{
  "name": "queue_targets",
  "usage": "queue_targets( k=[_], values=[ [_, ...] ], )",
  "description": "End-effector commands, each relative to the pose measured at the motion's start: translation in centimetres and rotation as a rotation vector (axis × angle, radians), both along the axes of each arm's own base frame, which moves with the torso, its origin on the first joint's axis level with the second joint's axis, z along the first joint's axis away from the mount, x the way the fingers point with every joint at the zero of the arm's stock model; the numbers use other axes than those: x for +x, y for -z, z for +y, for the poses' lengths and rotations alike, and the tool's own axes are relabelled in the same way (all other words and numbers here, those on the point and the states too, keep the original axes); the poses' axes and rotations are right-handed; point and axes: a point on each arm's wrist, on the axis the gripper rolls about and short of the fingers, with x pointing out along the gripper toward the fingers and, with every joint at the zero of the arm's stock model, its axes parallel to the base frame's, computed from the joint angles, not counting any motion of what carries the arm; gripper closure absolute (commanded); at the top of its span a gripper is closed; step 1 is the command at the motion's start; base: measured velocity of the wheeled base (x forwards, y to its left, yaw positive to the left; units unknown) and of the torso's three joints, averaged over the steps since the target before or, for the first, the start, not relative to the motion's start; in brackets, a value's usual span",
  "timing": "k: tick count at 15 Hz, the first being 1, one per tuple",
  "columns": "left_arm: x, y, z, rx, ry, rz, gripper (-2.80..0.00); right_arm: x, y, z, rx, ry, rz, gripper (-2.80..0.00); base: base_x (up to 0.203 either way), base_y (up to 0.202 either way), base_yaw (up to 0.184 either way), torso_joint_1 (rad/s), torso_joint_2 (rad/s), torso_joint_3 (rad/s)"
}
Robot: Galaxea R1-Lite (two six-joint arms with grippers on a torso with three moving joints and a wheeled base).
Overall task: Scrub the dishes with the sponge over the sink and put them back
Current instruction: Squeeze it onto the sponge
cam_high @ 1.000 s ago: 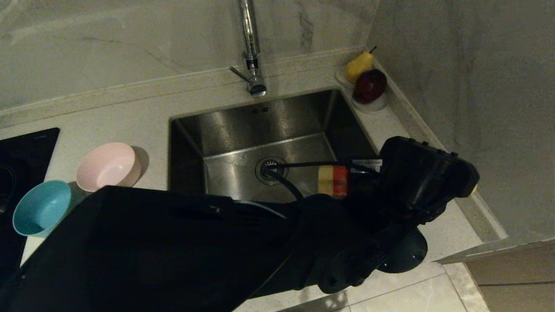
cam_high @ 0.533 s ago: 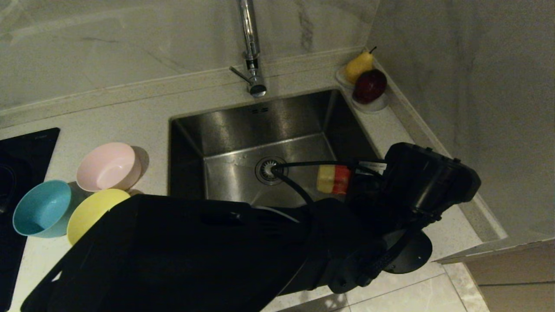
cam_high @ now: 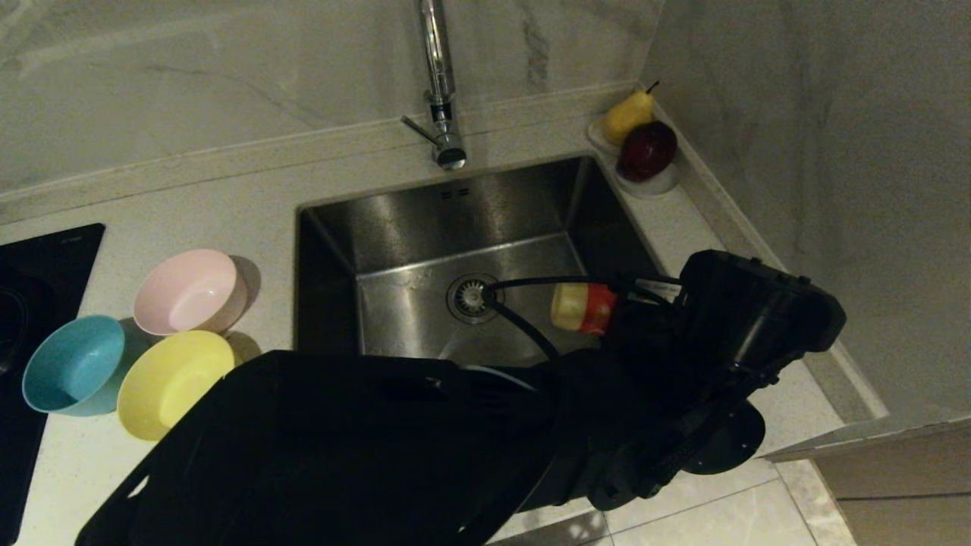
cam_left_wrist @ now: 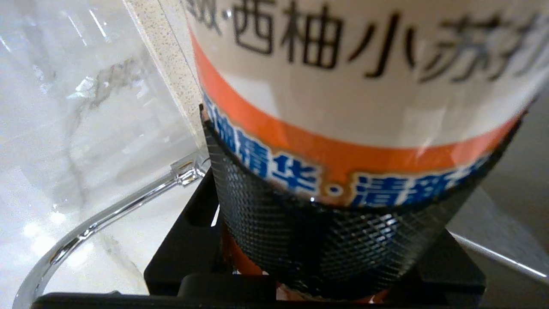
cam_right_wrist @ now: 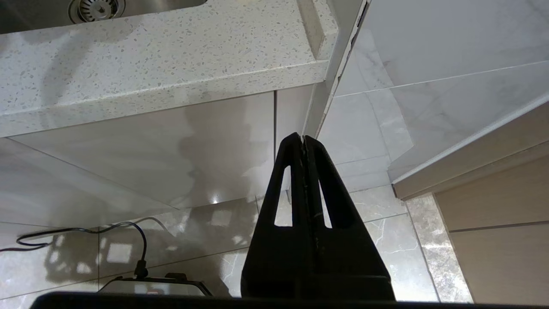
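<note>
Left fingers point(cam_left_wrist: 343, 257) clamped round a labelled bottle point(cam_high: 582, 308), arm reaching across the sink point(cam_high: 425, 227), right fingers point(cam_right_wrist: 303, 146) pressed together, hanging below the surface point(cam_right_wrist: 150, 86)

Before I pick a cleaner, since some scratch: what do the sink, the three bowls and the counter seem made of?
Sink: brushed stainless steel, by its grey streaky sheen. Pink bowl, blue bowl and yellow bowl: probably matte plastic, evenly coloured with soft dull highlights. Counter: pale speckled stone or composite, smooth; which one is unclear.
</note>
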Motion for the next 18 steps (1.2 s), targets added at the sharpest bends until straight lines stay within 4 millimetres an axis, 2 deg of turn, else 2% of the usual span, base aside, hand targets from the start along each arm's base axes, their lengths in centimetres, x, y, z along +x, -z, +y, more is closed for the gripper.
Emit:
queue_targets(
  k=[1, 9, 18],
  values=[
    [0.2, 0.6, -0.3, 0.011, -0.010, -0.002, 0.00, 0.0, 0.0, 0.0, 0.000, 0.000, 0.000, 0.00, 0.000, 0.000, 0.000, 0.000, 0.00, 0.000],
    [0.9, 2.8, -1.1, 0.003, -0.056, -0.020, 0.00, 0.0, 0.0, 0.0, 0.000, 0.000, 0.000, 0.00, 0.000, 0.000, 0.000, 0.000, 0.00, 0.000],
    [1.6, 2.8, -1.1, -0.051, -0.100, -0.053, 0.00, 0.0, 0.0, 0.0, -0.001, 0.000, 0.000, 0.00, 0.000, 0.000, 0.000, 0.000, 0.00, 0.000]
  ],
)
